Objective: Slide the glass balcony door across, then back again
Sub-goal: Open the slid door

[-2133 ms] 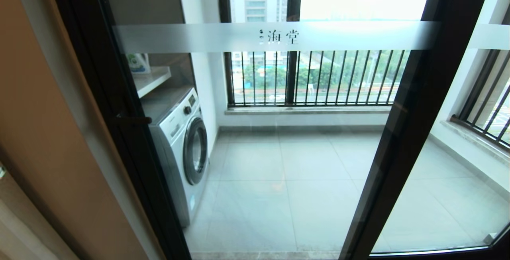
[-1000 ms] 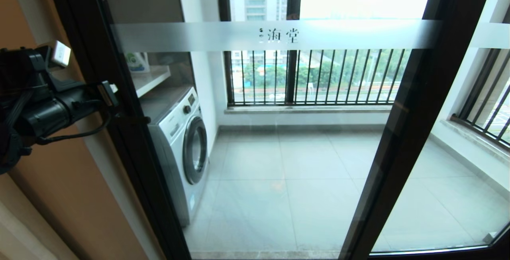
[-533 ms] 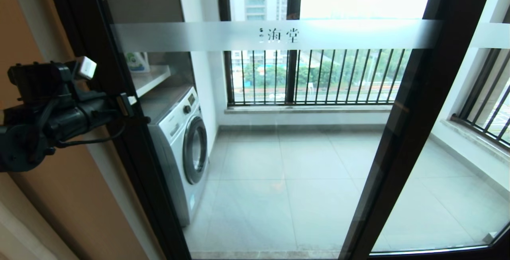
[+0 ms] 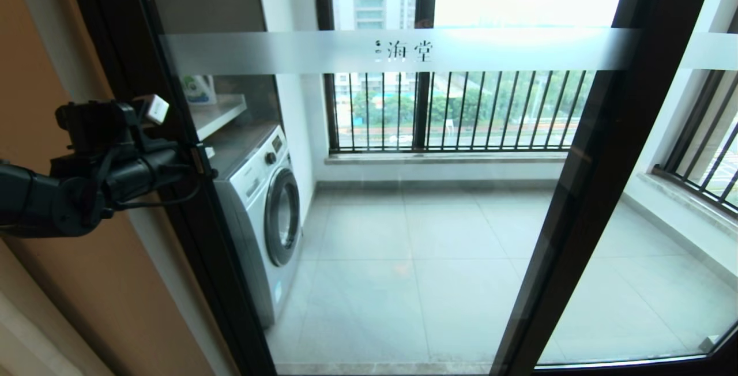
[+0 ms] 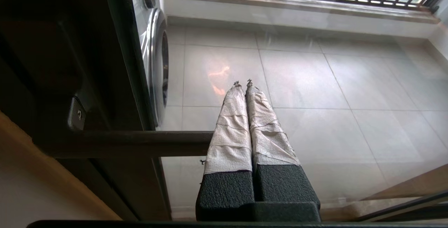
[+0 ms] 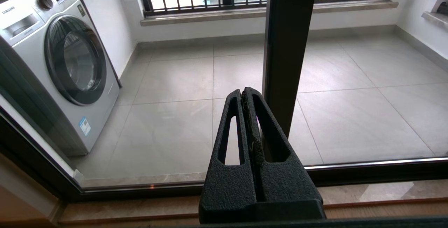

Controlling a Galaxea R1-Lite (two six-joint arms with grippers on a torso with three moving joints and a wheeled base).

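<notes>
The glass balcony door (image 4: pixel 403 237) fills the head view, dark-framed, its frosted band (image 4: pixel 409 51) printed with Chinese characters. A small dark handle (image 4: pixel 207 173) juts from its left stile. My left gripper (image 4: pixel 199 160) reaches in from the left, right at that handle. In the left wrist view the tape-wrapped fingers (image 5: pixel 227 130) are pressed together, left gripper (image 5: pixel 242 83) shut, lying across the end of the handle bar (image 5: pixel 140 143) against the glass. My right gripper (image 6: pixel 245 91) is shut and empty, low before the door's right stile (image 6: pixel 287 46); the head view does not show it.
Behind the glass stand a washing machine (image 4: pixel 268 214), a shelf with a bottle (image 4: pixel 199 90), a grey tiled floor (image 4: pixel 461 284) and barred windows (image 4: pixel 455 111). A second glass panel (image 4: pixel 663 284) sits to the right. An orange-brown wall (image 4: pixel 69 284) borders the door on the left.
My left arm has come into view from the left and moved right and downward until its gripper reached the handle on the left stile. The door has not shifted.
</notes>
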